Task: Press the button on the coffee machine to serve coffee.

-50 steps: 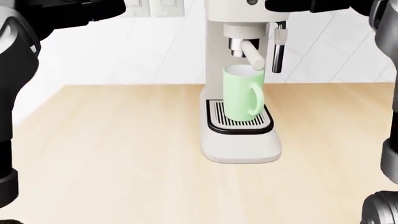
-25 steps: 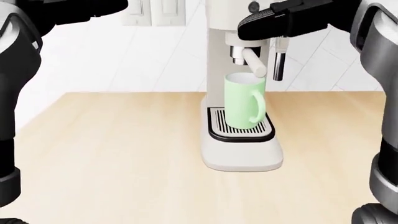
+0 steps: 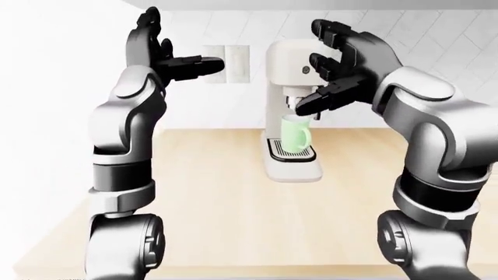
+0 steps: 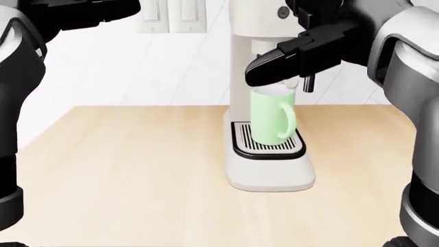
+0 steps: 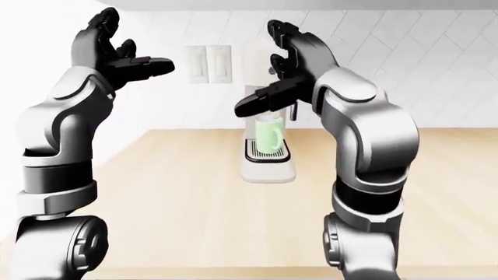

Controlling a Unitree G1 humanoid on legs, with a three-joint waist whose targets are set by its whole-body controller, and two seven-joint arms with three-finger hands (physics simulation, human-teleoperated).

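While both arms are raised, the scene sorts from largest to smallest like this:

Counter: the light wooden counter [image 3: 202, 192] fills the lower part of every view and meets a white tiled wall.

Coffee machine: the cream coffee machine [image 3: 292, 166] stands upright against the wall, right of centre in the left-eye view, just beside a double wall switch [image 3: 226, 63] on its left.

Right hand: the right hand [image 3: 336, 69] is spread wide and grips nothing; in the left-eye view it overlaps the machine's upper right side, one finger reaching across the brew head just above the mug.

Left hand: the left hand [image 3: 159, 55] is also splayed and empty, held high near the wall switch and well apart from the machine.

Mug: a pale green mug [image 4: 271, 122] sits upright on the striped drip tray [image 4: 243, 141], handle toward the head view's right.

Button: a small round button [image 3: 306, 70] shows on the machine's upper face, just beside the right hand's fingers.

Risk: the low finger looks close to the mug rim, so a sideways correction could tip the mug off the tray. With all fingers spread, the push may land beside the button or be made by the wrong finger, and a hard shove could slide the machine toward the wall.
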